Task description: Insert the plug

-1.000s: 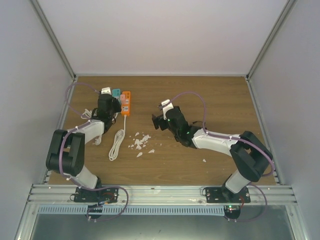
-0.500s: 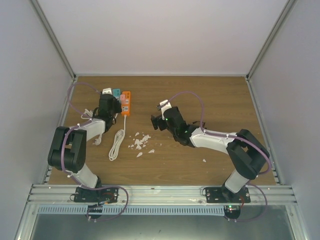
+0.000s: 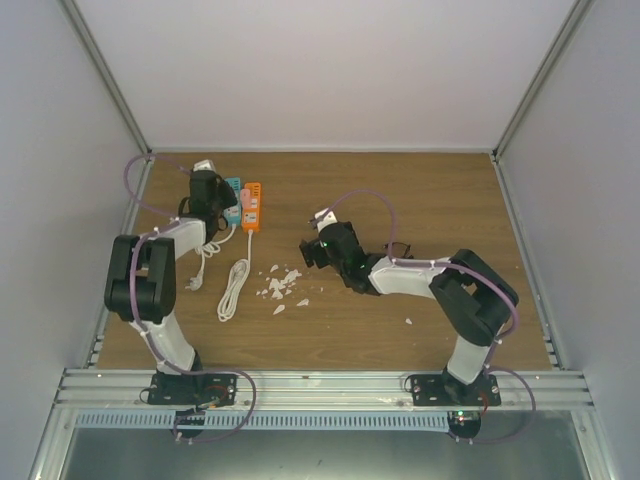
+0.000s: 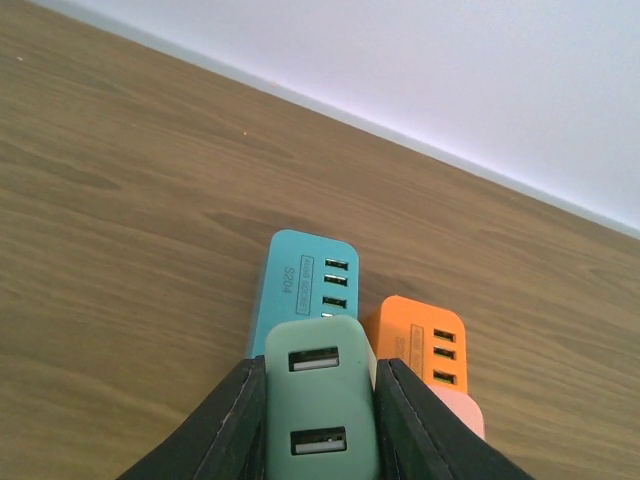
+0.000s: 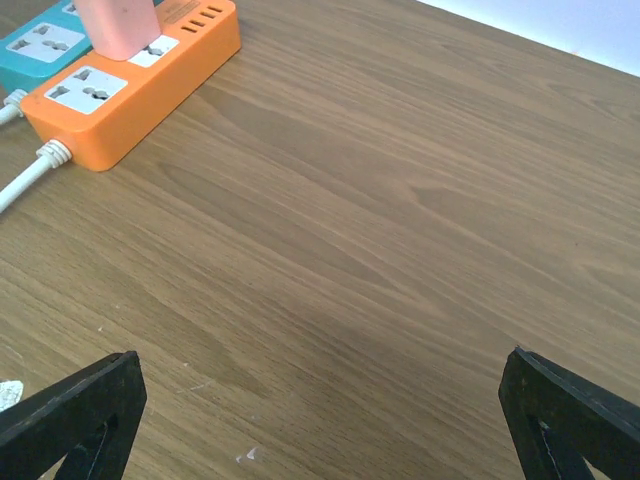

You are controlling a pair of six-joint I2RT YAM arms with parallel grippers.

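At the far left corner of the wooden table (image 3: pixel 420 190), the left gripper (image 3: pixel 207 190) sat over the far ends of two power strips lying side by side. Its black fingers (image 4: pixel 235 425) were clenched on a green plug (image 4: pixel 320 400), one finger against each flank, with the two slots on the plug's face turned to the wrist camera. Plug was held over the teal strip (image 4: pixel 300 275); whether it touched the strip could not be told. Orange strip (image 5: pixel 130 75) lay just beside the teal one, with a pink plug (image 5: pixel 115 25) seated in it. Right gripper (image 5: pixel 320 415) hung near mid-table, well apart from the strips, fingers spread wide and grasping nothing, only bare wood between them. A coiled white cord (image 3: pixel 235 290) lay near the strips, white scraps (image 3: pixel 280 285) scattered beside it.
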